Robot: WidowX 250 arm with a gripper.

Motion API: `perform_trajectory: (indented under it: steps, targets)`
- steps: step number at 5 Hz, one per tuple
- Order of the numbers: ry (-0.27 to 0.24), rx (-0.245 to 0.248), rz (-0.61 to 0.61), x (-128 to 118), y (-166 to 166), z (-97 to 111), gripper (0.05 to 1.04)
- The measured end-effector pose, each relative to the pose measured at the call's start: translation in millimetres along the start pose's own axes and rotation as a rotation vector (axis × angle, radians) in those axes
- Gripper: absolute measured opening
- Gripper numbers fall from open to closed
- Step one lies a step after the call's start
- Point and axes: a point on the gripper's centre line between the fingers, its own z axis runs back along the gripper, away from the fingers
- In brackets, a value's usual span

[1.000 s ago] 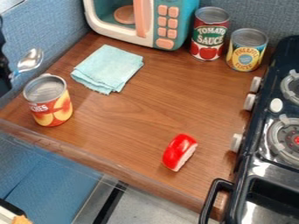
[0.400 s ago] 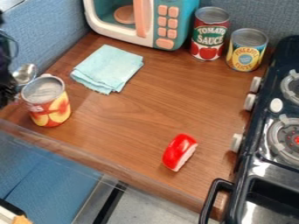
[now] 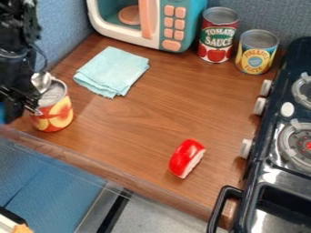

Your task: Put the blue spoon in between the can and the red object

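Pincer [image 3: 25,101] pinching the spoon [image 3: 41,82]; bowl points toward view's upper right; long axis slants.

- Toy microwave [image 3: 155,34], white and teal with pink buttons [image 3: 180,23], stood at the back of the wood counter [image 3: 142,118]; round pink plate [image 3: 128,15] inside.
- Folded light-blue cloth [image 3: 112,70] lay flat in front of it, toward the left.
- Tall can with tomato-picture label [image 3: 217,38] was upright just right of the microwave.
- Shorter yellow-label can [image 3: 257,53] was upright beside the tall one.
- Black toy stove [image 3: 267,157] ran along the right side: pale knobs [image 3: 259,106] faced the counter, burners [image 3: 300,141] on top, black looped handle [image 3: 223,205] near the front.
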Motion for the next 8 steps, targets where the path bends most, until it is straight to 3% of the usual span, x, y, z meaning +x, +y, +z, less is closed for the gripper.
perform_trajectory:
  steps: [2, 3, 4, 5, 6, 7, 8]
  targets:
    - [-0.027, -0.093, 0.059, -13.0, -36.8, 35.4, 0.418]
    - [-0.023, -0.133, 0.052, -10.2, -55.1, 41.2, 0.418]
    - [-0.045, -0.152, 0.079, -7.1, -47.1, 44.8, 0.418]
    - [-0.094, -0.198, 0.154, -7.4, -12.5, 48.9, 0.418]
    - [-0.149, -0.225, 0.194, -7.8, 22.8, 44.4, 0.418]
    - [-0.191, -0.257, 0.204, -6.7, 40.6, 22.4, 0.418]
    - [-0.241, -0.286, 0.138, 1.2, 38.6, 6.3, 0.418]
